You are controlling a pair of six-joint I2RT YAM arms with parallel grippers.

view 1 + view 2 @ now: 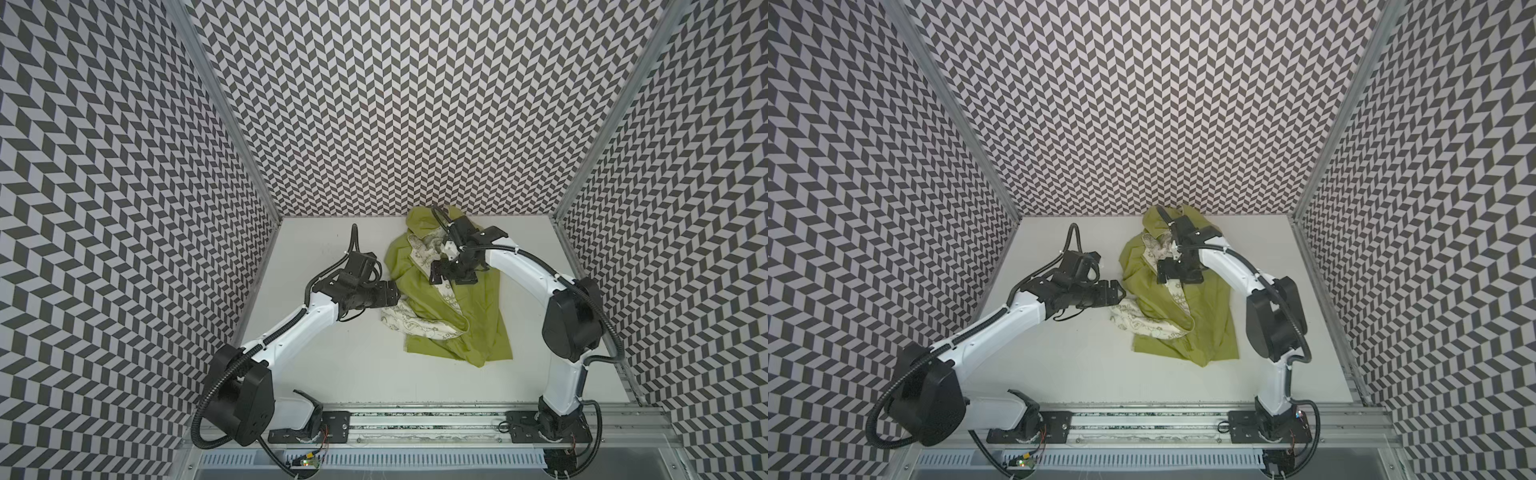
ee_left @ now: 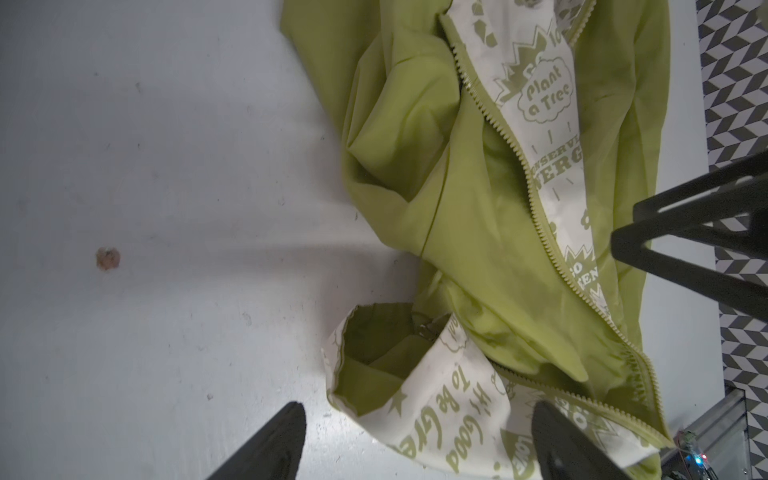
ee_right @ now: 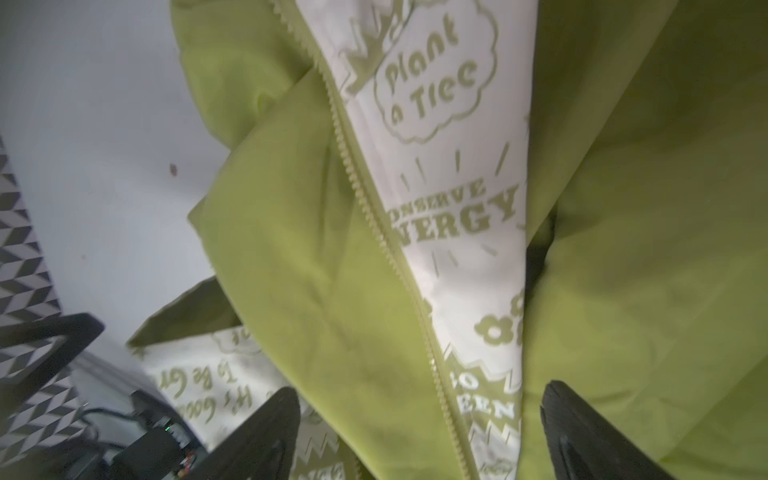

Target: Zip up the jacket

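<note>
I see the jacket (image 1: 478, 328) (image 1: 1208, 332) lying crumpled on the table (image 1: 332, 365), right of centre. Its top end reaches the back wall (image 1: 415, 124). The front is unzipped and cream lining (image 3: 449, 199) shows where it has folded open.

My left gripper (image 2: 419, 409) sits at the jacket's left edge in both top views (image 1: 395, 296) (image 1: 1119, 293). Its fingers (image 2: 286, 440) are spread wide and pinch nothing. A folded-back front flap, cream side out, lies in the gap between them. One finger is over bare table and the other overlaps the cream cloth. I cannot tell whether that one touches it.

My right gripper (image 3: 422, 388) is over the upper middle of the jacket in both top views (image 1: 436, 272) (image 1: 1163, 270). Its fingers (image 3: 582, 432) are also well apart and clamp nothing. The zipper (image 3: 374, 220) runs between them as one open row of teeth along the edge of the lining, with green cloth on either side. The cloth is close under the tips, but I cannot tell if they touch it.
</note>
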